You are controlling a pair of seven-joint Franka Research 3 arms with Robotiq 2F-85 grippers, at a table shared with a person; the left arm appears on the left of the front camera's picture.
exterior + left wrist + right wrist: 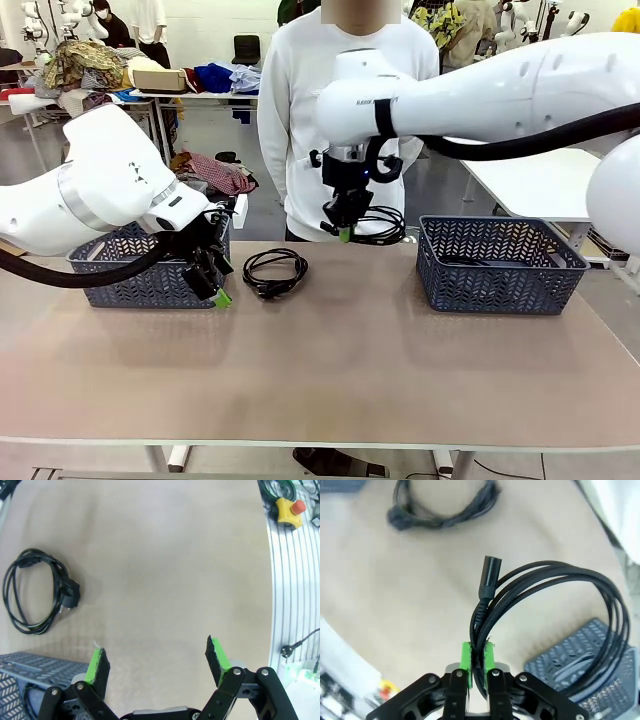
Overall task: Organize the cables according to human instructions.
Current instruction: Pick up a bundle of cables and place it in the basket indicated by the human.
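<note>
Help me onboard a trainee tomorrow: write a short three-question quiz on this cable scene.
1. True or false: the right gripper is shut on a coiled cable.
2. Where does the loose cable lie? A) in the right basket B) on the table, near the left basket C) in the person's hand
3. Fill in: the left gripper has its jaws ____.
Key: 1 true; 2 B; 3 open.

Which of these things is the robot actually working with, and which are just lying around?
Job: held cable in the right gripper; loose cable on the table; left basket; right basket.
Lying about: yellow button box; heaped clothes behind.
</note>
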